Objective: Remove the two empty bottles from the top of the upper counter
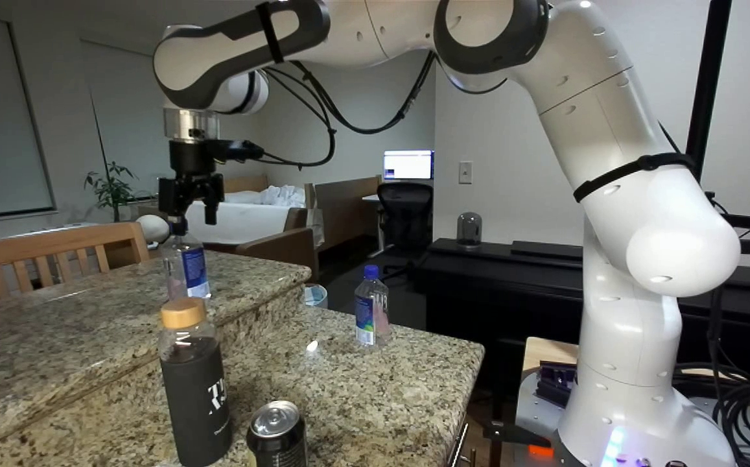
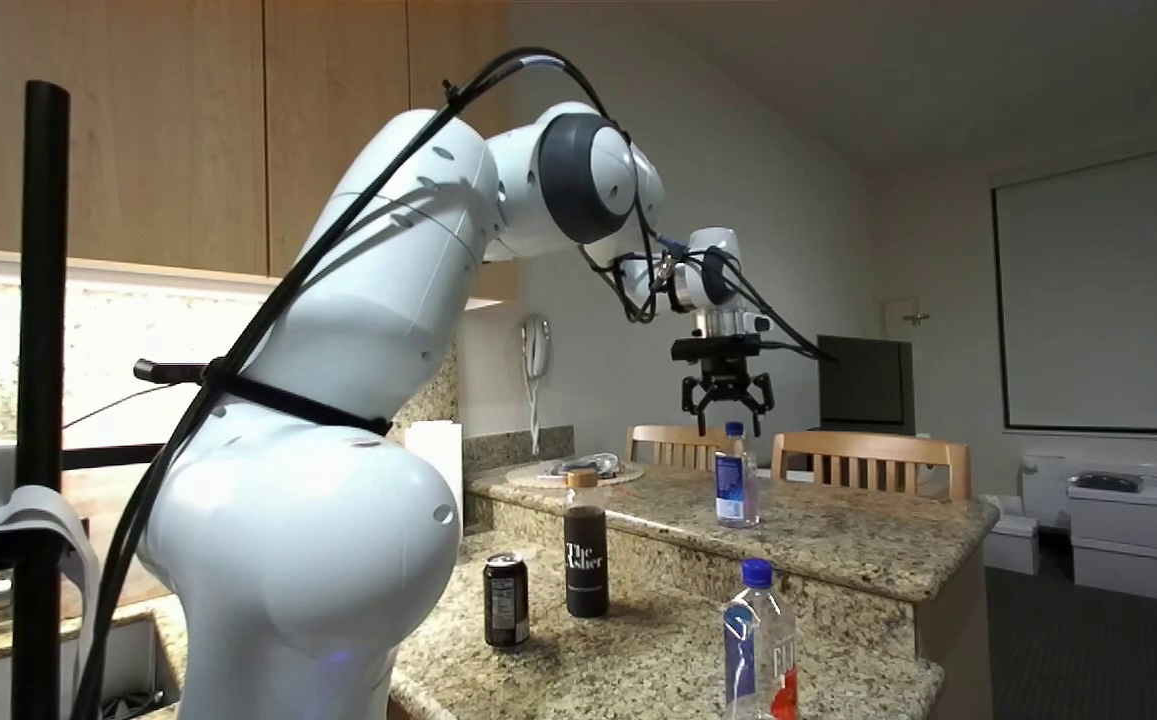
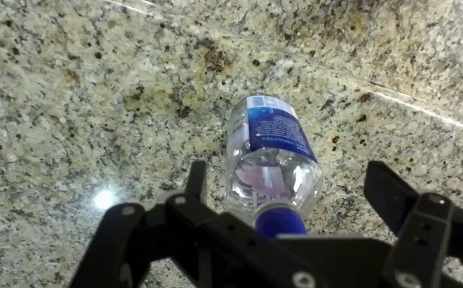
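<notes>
Gripper (image 2: 729,431) spread wide at 1 bottle (image 3: 274,164) near step-down edge of upper worktop (image 2: 868,518); centre cap (image 3: 280,223) between fingers (image 3: 197,180), descend straight, squeeze lightly, lift clear.

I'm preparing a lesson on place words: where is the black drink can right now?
In an exterior view, the black drink can stands upright on the lower counter, just left of the tan-capped flask in that picture.

A clear plastic bottle (image 2: 735,490) with a blue label and blue cap stands upright on the upper counter (image 2: 848,530), a raised tier of speckled beige-brown granite. The second bottle (image 1: 372,311), also clear, blue-labelled and blue-capped, stands upright on the lower counter (image 1: 375,389), near its edge.
</notes>
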Robot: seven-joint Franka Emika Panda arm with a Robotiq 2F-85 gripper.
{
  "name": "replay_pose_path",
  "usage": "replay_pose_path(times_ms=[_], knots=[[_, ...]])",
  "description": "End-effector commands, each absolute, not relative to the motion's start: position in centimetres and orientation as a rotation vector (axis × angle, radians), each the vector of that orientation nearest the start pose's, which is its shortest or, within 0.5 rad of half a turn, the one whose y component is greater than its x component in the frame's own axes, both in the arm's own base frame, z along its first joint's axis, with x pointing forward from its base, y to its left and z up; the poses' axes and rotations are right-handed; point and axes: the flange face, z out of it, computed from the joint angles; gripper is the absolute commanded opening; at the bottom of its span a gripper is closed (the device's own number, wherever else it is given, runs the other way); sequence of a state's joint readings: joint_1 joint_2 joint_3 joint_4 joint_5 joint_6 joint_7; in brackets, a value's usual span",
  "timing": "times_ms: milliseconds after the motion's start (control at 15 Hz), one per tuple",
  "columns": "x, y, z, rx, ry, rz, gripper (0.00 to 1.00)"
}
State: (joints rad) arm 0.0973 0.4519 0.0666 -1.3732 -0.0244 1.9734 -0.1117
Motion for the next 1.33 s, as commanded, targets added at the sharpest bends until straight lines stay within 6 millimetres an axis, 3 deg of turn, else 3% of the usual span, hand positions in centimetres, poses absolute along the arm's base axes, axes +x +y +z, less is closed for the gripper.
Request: replay_pose_path(times_ms=[0,333,867,933,1267], knots=[[70.7,10.4,47.4,-3.001,-0.391,-0.318,1.00],[71.3,11.1,47.3,-2.984,-0.362,-0.437,1.00],[71.7,11.0,45.0,-3.001,-0.356,-0.358,1.00],[71.7,11.1,44.7,-3.002,-0.358,-0.350,0.82],[71.8,10.9,44.5,-3.004,-0.359,-0.349,0.47]])
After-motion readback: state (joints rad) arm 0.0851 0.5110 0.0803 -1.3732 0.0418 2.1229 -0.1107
